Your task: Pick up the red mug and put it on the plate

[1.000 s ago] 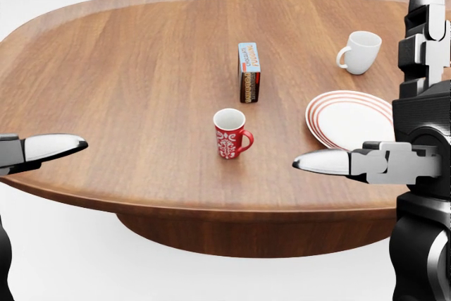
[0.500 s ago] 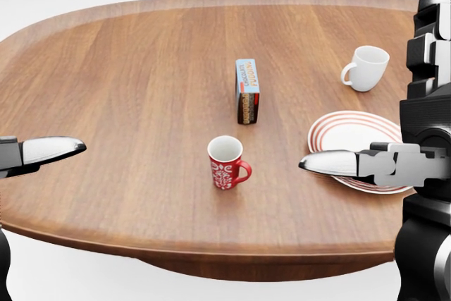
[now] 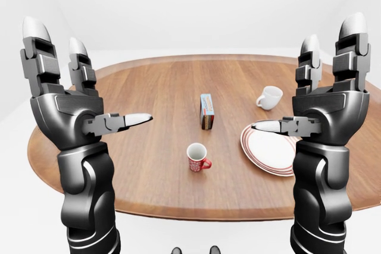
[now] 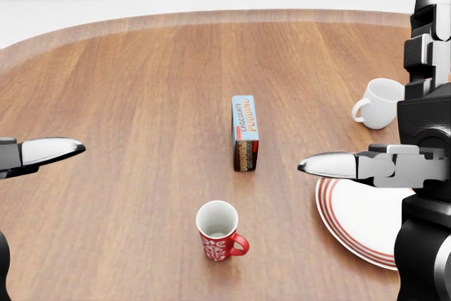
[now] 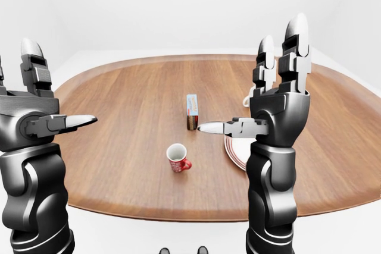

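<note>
Clearly, "CHOCOLATE PUDDING" labels the box (image 4: 244, 134) beyond the red mug (image 4: 218, 231).

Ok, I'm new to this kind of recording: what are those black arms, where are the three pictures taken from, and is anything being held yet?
These are simulator renders of a humanoid robot steered by a person. All three cameras sit on its head: two eye views and a head view angled lower. The black arms are its own. The left hand and right hand are raised with their three fingers spread, and they hold nothing. On the round wooden table a red mug stands upright, its handle toward the view's right. To its right lies a white plate with red rings, partly hidden by the right arm. A small pudding box stands beyond the mug, and a white mug stands beyond the plate.
</note>
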Controlling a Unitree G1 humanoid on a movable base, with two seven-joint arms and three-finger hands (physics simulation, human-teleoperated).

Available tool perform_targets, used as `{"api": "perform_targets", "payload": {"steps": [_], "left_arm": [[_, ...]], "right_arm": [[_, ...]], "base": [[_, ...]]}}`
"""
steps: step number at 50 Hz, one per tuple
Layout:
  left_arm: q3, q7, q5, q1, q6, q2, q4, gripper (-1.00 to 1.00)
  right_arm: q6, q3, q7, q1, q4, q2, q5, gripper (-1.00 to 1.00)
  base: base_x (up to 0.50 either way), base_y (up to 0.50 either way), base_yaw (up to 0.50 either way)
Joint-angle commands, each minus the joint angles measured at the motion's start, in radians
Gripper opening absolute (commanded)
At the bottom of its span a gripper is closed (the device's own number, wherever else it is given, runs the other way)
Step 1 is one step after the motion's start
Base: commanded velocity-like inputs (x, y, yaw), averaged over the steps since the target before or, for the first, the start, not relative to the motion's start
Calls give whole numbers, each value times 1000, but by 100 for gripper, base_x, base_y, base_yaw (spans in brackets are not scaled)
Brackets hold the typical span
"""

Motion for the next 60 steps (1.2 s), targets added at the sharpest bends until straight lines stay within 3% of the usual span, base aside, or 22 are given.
{"api": "perform_targets", "payload": {"steps": [1, 31, 46, 60], "left_arm": [[2, 0, -1, 6, 0, 0, -5, 100], [25, 5, -15, 6, 0, 15, -6, 100], [27, 4, -14, 9, 0, 16, -1, 100], [23, 4, -10, 7, 0, 13, -5, 100]], "right_arm": [[0, 1, 3, 5, -1, 1, 1, 100], [0, 12, -4, -6, 14, 1, -18, 100], [0, 28, -2, 36, 10, 20, -49, 100], [0, 100, 24, 129, -34, 65, -74, 100]], "base": [[50, -5, 0], [50, -3, 0], [0, 0, 0], [0, 0, 0]]}}
